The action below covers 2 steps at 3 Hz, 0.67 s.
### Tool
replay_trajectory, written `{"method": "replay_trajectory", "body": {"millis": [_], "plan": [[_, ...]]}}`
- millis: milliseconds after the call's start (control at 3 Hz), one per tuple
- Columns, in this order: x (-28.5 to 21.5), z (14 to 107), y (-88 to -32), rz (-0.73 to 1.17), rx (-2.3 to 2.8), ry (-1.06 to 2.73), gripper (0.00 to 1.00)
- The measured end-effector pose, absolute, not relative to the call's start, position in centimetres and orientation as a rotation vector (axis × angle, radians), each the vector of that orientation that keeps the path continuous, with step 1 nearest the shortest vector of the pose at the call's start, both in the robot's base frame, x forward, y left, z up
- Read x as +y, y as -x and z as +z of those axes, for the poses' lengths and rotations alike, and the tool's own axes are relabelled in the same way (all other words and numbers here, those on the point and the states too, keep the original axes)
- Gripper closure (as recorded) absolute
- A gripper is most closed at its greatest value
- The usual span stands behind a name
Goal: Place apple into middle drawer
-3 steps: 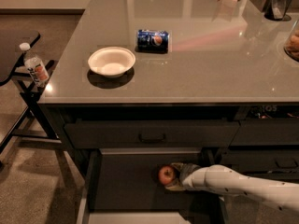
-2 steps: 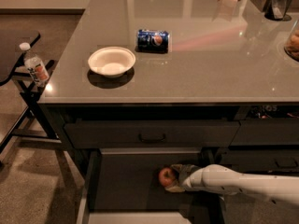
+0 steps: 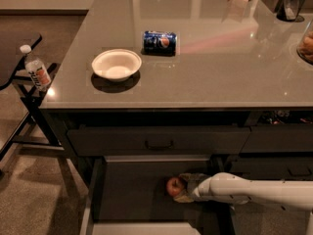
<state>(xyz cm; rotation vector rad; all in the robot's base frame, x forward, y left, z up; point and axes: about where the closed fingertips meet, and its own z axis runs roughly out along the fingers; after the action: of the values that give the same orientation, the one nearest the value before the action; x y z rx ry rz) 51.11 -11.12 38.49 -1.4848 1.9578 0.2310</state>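
The hand (image 3: pixel 186 187) comes from the right into the open middle drawer (image 3: pixel 127 195), under the front edge of the bench (image 3: pixel 205 77). The apple (image 3: pixel 174 186) is inside this drawer, touching the hand; if the hand pinches it, I cannot tell

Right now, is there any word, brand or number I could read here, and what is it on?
None reads clearly.
Soda can: round red, white and blue emblem; lettering blurred.
Water bottle: label print too small.
The claw, by the apple in the middle drawer, bears no visible text.
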Motion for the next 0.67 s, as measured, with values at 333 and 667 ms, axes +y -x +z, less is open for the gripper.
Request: {"method": "replay_trajectory", "body": {"millis": [333,667], "plan": [[-11.12,38.49,-51.11,0.231,1.958,1.485,0.58],[-11.11,38.49,-51.11,0.231,1.958,1.485,0.34]]}}
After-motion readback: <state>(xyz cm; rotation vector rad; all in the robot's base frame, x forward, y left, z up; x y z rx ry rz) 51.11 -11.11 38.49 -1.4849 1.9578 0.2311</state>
